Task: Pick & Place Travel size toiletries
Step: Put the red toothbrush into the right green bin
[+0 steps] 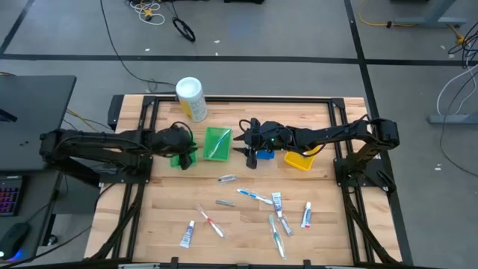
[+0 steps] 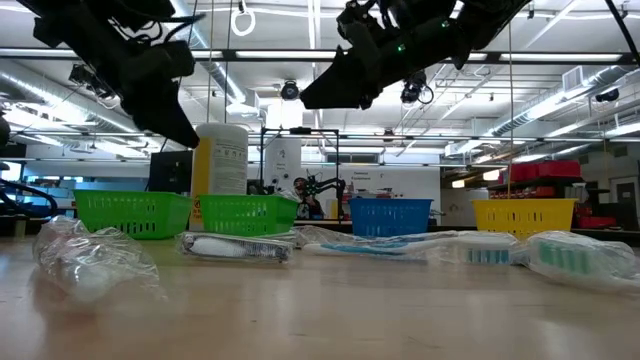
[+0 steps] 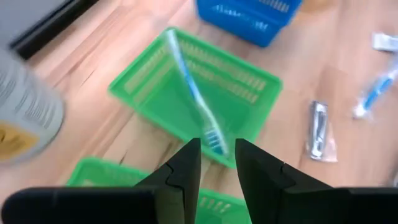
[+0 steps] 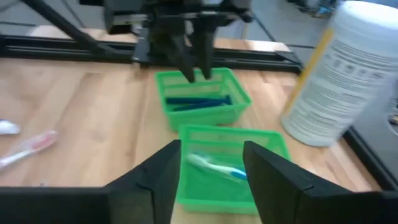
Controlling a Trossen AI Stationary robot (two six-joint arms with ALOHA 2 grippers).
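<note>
A blue-and-white toothbrush (image 3: 194,93) lies slanted in the green bin (image 1: 217,143), its head low (image 3: 213,138) and its far end by the rim. My left gripper (image 3: 217,165) hovers open over the gap between this bin and a second green bin (image 1: 181,160), which holds dark blue items (image 4: 198,101). My right gripper (image 4: 211,171) is open, empty, beside the blue bin (image 1: 262,155), pointing at the green bins. More toiletries lie on the near table: a toothbrush (image 1: 254,196), a red toothbrush (image 1: 210,220), tubes (image 1: 187,234) and a silvery piece (image 1: 227,178).
A big white-and-yellow canister (image 1: 191,99) stands at the far edge behind the green bins. A yellow bin (image 1: 299,160) sits to the right of the blue one. The black frame rail (image 1: 239,98) runs along the far side.
</note>
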